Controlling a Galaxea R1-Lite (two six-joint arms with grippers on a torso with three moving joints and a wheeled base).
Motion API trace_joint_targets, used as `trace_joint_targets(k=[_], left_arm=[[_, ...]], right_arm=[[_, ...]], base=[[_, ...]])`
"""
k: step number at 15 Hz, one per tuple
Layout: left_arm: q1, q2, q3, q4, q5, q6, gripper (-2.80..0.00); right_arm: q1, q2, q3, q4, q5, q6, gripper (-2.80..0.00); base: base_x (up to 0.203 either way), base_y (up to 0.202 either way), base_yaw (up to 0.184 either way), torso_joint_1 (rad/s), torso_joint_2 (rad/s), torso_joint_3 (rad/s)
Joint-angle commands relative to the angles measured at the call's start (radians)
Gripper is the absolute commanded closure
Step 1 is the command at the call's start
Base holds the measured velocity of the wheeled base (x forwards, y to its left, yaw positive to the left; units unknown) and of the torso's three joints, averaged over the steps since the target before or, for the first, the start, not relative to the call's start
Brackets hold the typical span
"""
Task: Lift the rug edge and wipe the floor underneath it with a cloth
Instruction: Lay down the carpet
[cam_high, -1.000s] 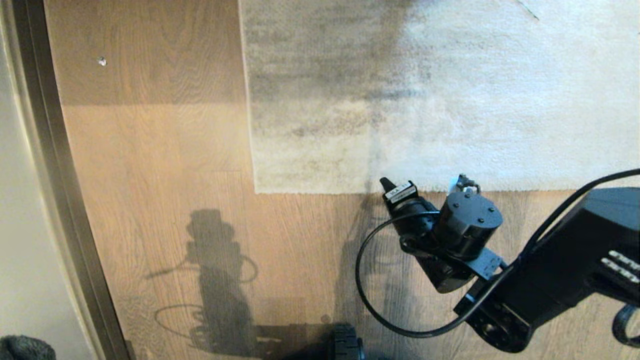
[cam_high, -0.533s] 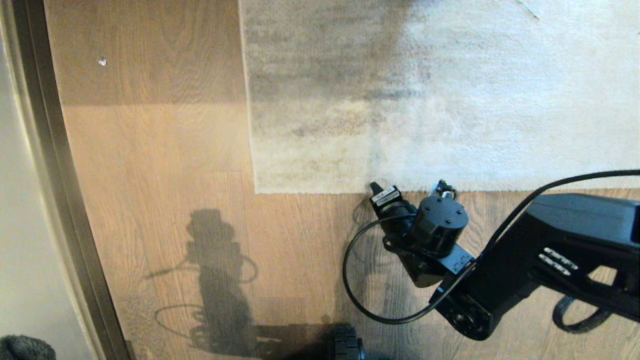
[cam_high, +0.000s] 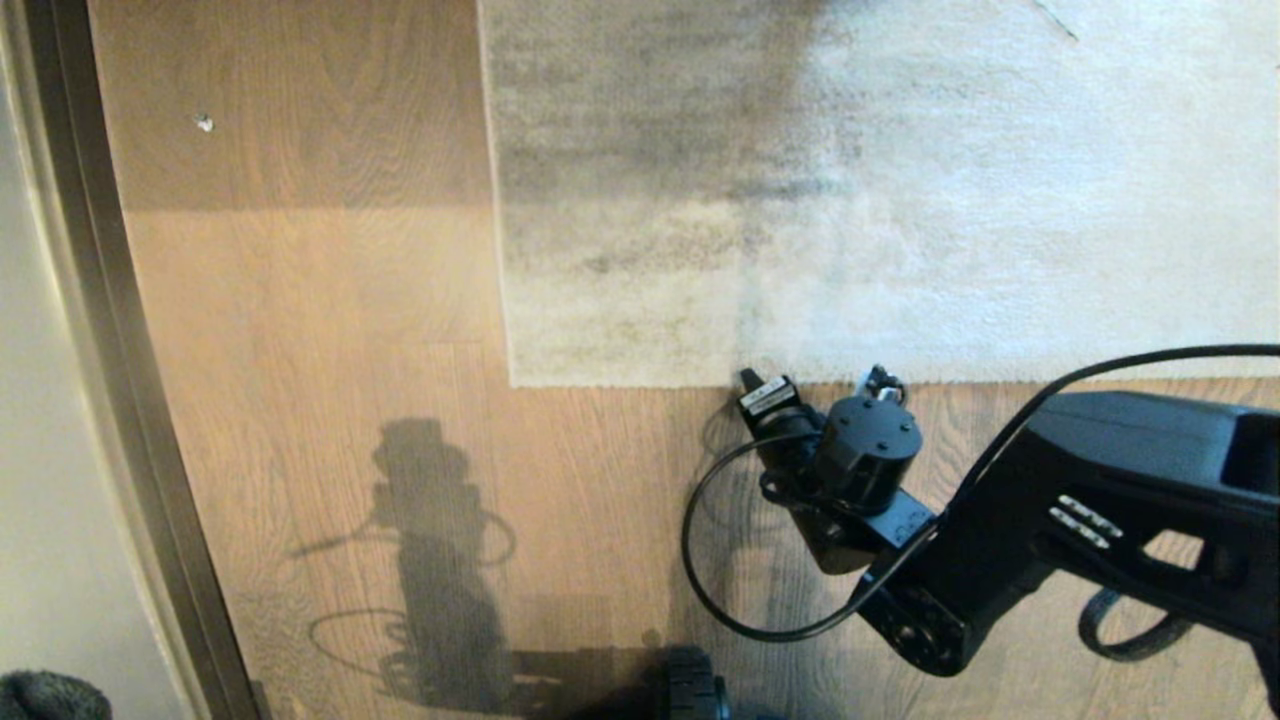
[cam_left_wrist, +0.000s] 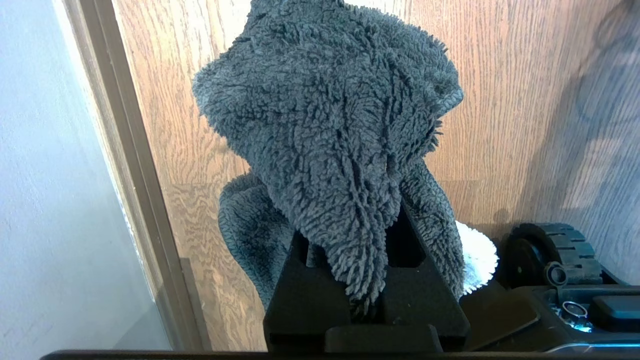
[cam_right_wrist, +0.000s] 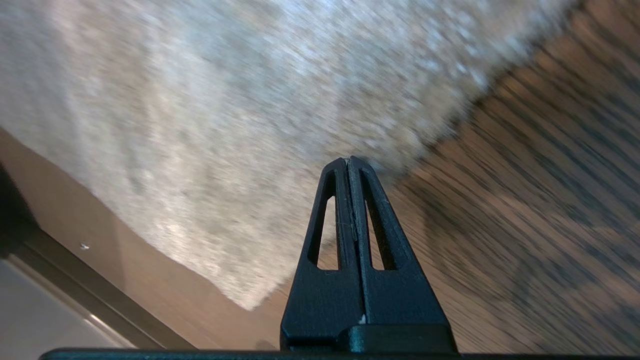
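Two end effectors show: the right end effector (cam_right_wrist: 348, 161), its fingers pressed together on nothing, hangs low over the floor (cam_high: 330, 330) with its tip at the rug edge (cam_high: 620, 380), which lies flat. The left end effector (cam_left_wrist: 365, 280) is clamped on the cloth (cam_left_wrist: 330, 130), a dark grey fuzzy wad held above the floor beside a pale baseboard (cam_left_wrist: 125, 150)

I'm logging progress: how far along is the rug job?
Done: the left gripper is shut on the cloth. In hand: the right gripper, jaws shut and empty, is at the rug edge. Left: the edge lies flat, so lifting it and wiping the floor remain.
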Motion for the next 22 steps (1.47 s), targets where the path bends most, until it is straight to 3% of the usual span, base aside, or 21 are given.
trace_joint_targets(k=[1,5,12,16,22], left_arm=[[0.000,0.000,0.000,0.000,0.000,-0.001,0.00],[0.000,0.000,0.000,0.000,0.000,-0.001,0.00],[0.002,0.000,0.000,0.000,0.000,-0.001,0.00],[0.000,0.000,0.000,0.000,0.000,-0.001,0.00],[0.000,0.000,0.000,0.000,0.000,-0.001,0.00]], right_arm=[[0.001,-0.047,0.010,-0.043,-0.002,0.003,0.00],[-0.017,-0.153,0.041,-0.043,-0.001,0.003,0.00],[-0.072,0.013,-0.123,-0.043,-0.002,-0.007,0.00],[-0.075,0.045,-0.128,-0.043,-0.002,-0.013,0.00],[-0.071,-0.107,-0.091,-0.044,0.002,-0.081,0.00]], base=[[0.000,0.000,0.000,0.000,0.00,0.000],[0.000,0.000,0.000,0.000,0.00,0.000],[0.000,0.000,0.000,0.000,0.00,0.000],[0.000,0.000,0.000,0.000,0.00,0.000],[0.000,0.000,0.000,0.000,0.00,0.000]])
